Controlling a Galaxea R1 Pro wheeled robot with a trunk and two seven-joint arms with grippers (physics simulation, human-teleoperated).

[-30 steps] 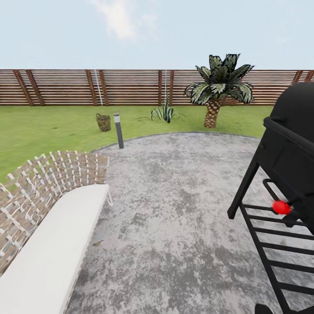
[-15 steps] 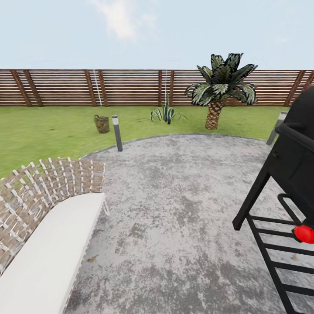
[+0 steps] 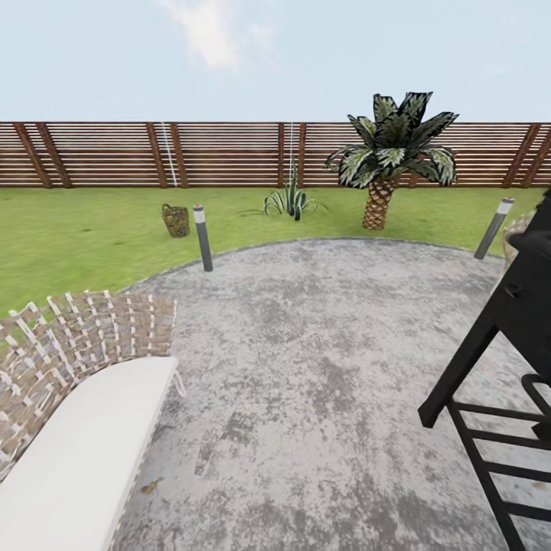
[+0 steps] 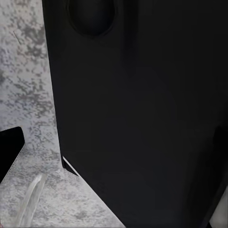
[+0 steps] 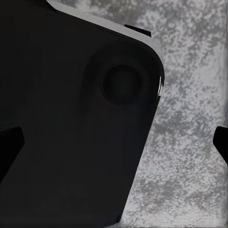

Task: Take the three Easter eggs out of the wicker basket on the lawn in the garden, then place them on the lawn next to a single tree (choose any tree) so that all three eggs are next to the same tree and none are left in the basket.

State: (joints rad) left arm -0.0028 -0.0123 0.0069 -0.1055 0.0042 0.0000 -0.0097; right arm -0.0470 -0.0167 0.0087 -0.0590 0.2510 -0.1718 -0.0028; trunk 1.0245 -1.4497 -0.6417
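Observation:
The wicker basket (image 3: 175, 220) is a small brown woven shape standing on the lawn (image 3: 76, 229) far ahead to the left, in front of the wooden fence. The Easter eggs are hidden at this distance, but the tree is in view. My left gripper (image 4: 114, 147) hangs open beside my own black body over grey stone, one dark fingertip (image 4: 9, 148) at the picture's edge. My right gripper (image 5: 114, 142) is open too, its fingertips (image 5: 9, 145) far apart, with nothing between them.
I stand on a round grey stone patio (image 3: 321, 344). A woven bench with a white cushion (image 3: 84, 444) is close on the left, a black grill stand (image 3: 497, 398) close on the right. Two lamp posts (image 3: 203, 237) (image 3: 493, 228) mark the patio edge. A palm (image 3: 380, 200) and a spiky plant (image 3: 289, 200) grow beyond.
The whole head view has shifted, so the camera moved: the grill has slid toward the right edge, its red knob left the picture, and a second lamp post has come in.

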